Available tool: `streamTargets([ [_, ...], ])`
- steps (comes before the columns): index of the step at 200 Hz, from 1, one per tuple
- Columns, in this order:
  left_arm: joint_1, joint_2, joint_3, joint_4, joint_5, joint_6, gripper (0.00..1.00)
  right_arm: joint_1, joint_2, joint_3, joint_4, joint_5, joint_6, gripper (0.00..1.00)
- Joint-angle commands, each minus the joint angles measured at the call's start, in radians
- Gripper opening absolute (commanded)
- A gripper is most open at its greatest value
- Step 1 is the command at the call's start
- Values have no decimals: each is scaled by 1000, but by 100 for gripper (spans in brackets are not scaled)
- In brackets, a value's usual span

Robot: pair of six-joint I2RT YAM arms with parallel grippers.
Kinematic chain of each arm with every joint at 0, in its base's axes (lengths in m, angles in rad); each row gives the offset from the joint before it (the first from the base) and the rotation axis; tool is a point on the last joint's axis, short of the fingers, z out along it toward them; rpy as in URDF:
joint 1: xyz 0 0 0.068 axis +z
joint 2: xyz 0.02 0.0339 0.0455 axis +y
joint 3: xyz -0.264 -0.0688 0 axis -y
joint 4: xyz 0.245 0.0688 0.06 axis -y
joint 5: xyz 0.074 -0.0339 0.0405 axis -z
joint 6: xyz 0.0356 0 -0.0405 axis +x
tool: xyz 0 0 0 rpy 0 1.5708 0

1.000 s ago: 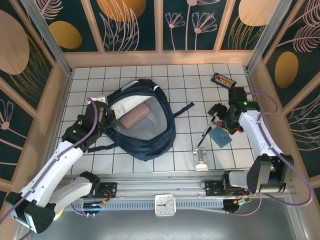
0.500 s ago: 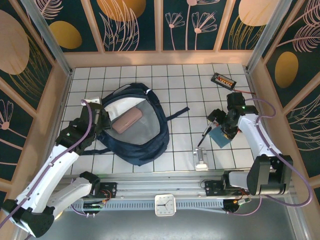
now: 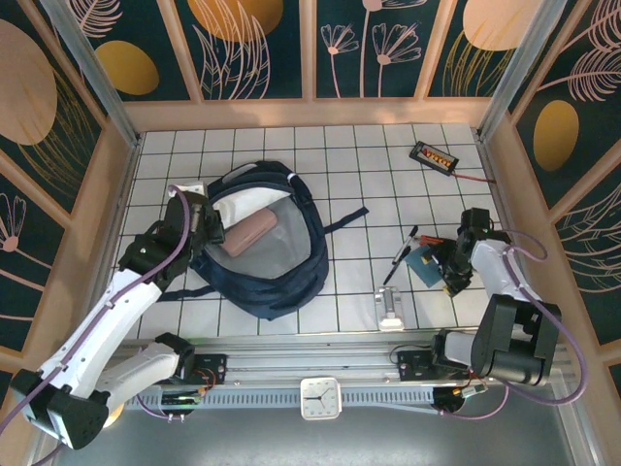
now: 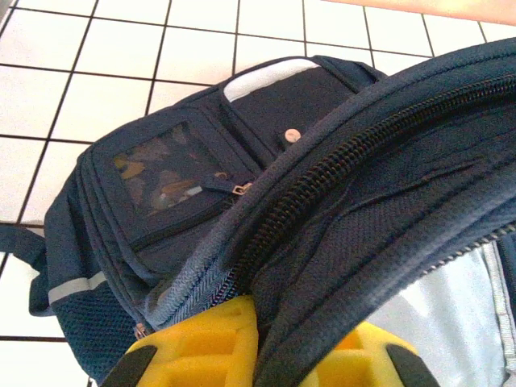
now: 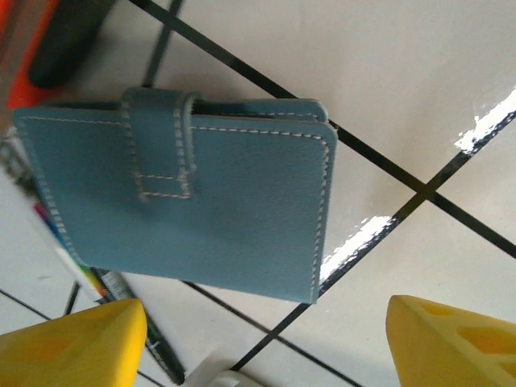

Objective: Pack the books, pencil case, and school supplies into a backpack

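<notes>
We see the left gripper (image 4: 258, 348) clenched on the backpack (image 3: 281, 272) at its zipper rim, at nine o'clock on the table (image 3: 369, 175); the pencil case (image 3: 245, 231) lies inside. The right gripper (image 5: 262, 343) hangs released, jaws wide, over the notebook (image 5: 185, 201), flat at four o'clock, a pen (image 3: 400, 257) at its nine.

l arm (image 3: 114, 303) stretched fwd, l tool (image 4: 258, 351) pinched shut; r tool (image 5: 266, 343) jaws wide apart, aimed down.

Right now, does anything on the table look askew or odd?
The teal notebook lies crooked against the tile lines, with a dark pen poking from under its edge. Nothing looks spilled or damaged.
</notes>
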Motion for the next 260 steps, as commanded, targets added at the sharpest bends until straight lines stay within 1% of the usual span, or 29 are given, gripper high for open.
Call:
streamTargets([
  [1, 2, 0, 4, 147, 45, -6, 0, -7, -2, -23, 96, -2, 14, 72],
  [24, 2, 4, 2, 155, 52, -8, 0, -7, 16, -35, 159, 17, 12, 68],
  [57, 2, 14, 12, 155, 56, -8, 0, -7, 28, -71, 216, 14, 13, 67],
  [76, 2, 20, 17, 155, 62, -6, 0, -7, 17, -96, 237, -10, 25, 67],
  [90, 2, 24, 17, 156, 67, -4, 0, -7, -3, -112, 230, -28, 36, 68],
  [106, 2, 27, 17, 160, 70, -6, 0, -7, -44, -118, 205, -35, 43, 71],
  [125, 2, 31, 12, 173, 83, -11, 0, -7, -92, -127, 177, -30, 44, 73],
  [161, 1, 44, 16, 183, 98, -15, 0, -6, -115, -172, 174, -71, 47, 74],
  [184, 2, 44, 17, 180, 98, -12, 0, -7, -133, -185, 165, -63, 40, 75],
  [206, 2, 42, 17, 177, 102, -13, 0, -7, -130, -207, 202, -66, 42, 74],
  [235, 2, 41, 18, 169, 104, -14, 0, -7, -114, -231, 259, -73, 43, 69],
  [241, 2, 42, 17, 168, 104, -14, 0, -7, -116, -233, 266, -71, 40, 63],
  [260, 2, 45, 50, 165, 105, -12, 0, -7, -129, -230, 268, -59, 33, 52],
])
